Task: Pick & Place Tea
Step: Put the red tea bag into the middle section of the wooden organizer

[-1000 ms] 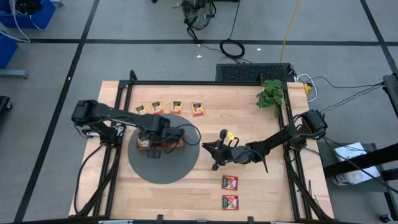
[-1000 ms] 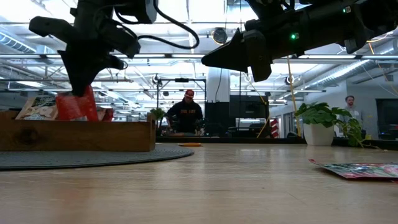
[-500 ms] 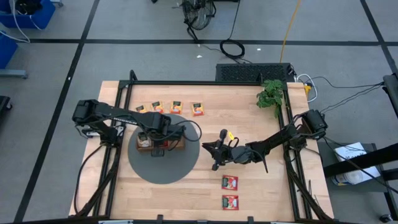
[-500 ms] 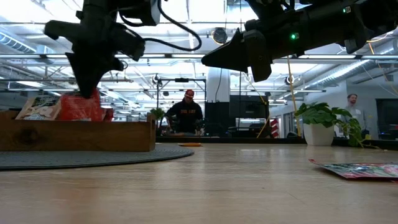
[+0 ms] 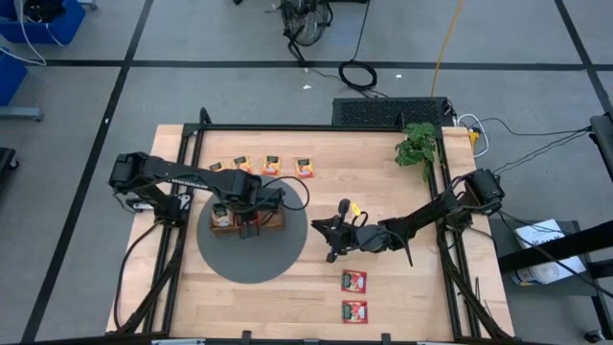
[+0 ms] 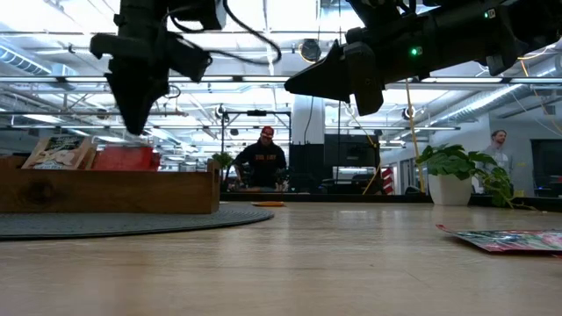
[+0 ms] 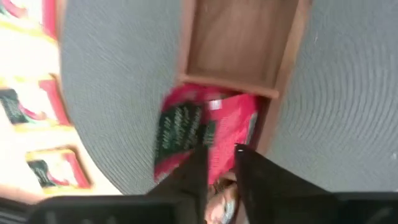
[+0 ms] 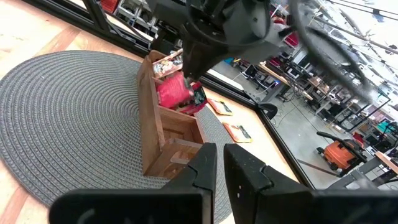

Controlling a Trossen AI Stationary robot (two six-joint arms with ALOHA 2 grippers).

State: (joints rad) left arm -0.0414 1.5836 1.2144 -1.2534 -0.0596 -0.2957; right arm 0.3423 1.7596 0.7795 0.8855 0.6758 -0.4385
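The left hand is poised directly over the brown wooden three-compartment tray, which is set on the round grey woven mat so that the compartments face upward for loading. Its fingers are parted a little, just above a red-and-green square tea packet that is lodged in the middle compartment, leaning against the divider (judged released there, since nothing is gripped between the fingers in the left wrist view). The end compartment beside it is seen bare, and a white-and-green packet is propped in the compartment at the other end.

The right hand is kept raised over the bare desk between the mat and two red-and-green packets lying flat near the front edge; its fingers are drawn together on nothing, presumably held aside so the tray stays reachable for the other arm.

Four orange-yellow packets are laid in a row behind the mat, within the left arm's reach, and are not yet sorted. A small green potted plant is stood at the far right corner, well apart from the work.
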